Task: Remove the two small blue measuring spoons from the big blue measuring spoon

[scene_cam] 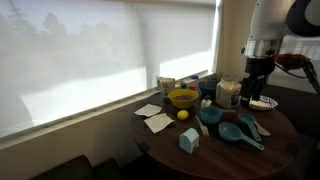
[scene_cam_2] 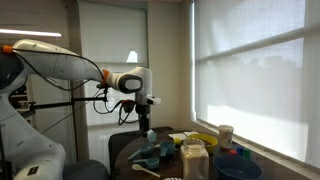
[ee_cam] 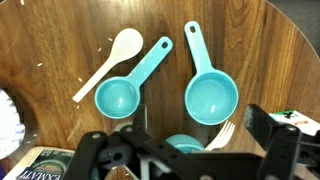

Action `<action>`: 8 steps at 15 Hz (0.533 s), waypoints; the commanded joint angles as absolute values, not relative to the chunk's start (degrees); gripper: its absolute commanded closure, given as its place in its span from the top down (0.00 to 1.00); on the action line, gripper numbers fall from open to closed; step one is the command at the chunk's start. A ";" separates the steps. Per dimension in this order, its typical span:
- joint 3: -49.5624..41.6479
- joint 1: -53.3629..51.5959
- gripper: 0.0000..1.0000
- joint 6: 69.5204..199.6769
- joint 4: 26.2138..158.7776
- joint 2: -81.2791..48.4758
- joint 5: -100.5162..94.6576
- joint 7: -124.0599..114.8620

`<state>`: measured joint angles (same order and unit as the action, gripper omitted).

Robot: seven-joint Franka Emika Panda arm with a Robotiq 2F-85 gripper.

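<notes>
A home-like dining corner: a round wooden table [scene_cam: 222, 156] beside wide windows with drawn roller blinds [scene_cam: 90, 60], holding a yellow bowl [scene_cam: 183, 98] and a jar [scene_cam: 228, 92].

Soft daylight glowed through pale roller shades [scene_cam: 100, 60] drawn fully down along the long window wall, leaving the room dim around a round dark wooden table [scene_cam: 165, 146] standing close beside them.

Three teal scoops lie apart, bowls up, on the table [ee_cam: 262, 45] — the widest scoop [ee_cam: 210, 97] beside a smaller scoop [ee_cam: 115, 97], both handles straight; the third scoop [ee_cam: 185, 146] is mostly hidden.
</notes>
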<state>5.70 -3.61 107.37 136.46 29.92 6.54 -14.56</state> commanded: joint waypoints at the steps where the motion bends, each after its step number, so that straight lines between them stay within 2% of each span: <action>1: 4.23 -2.91 1.00 104.39 134.64 32.05 3.99 -8.68; 8: 2.18 -3.08 1.00 103.03 133.33 33.03 0.04 1.70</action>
<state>2.71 -3.06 104.67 134.37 32.71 1.87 -1.79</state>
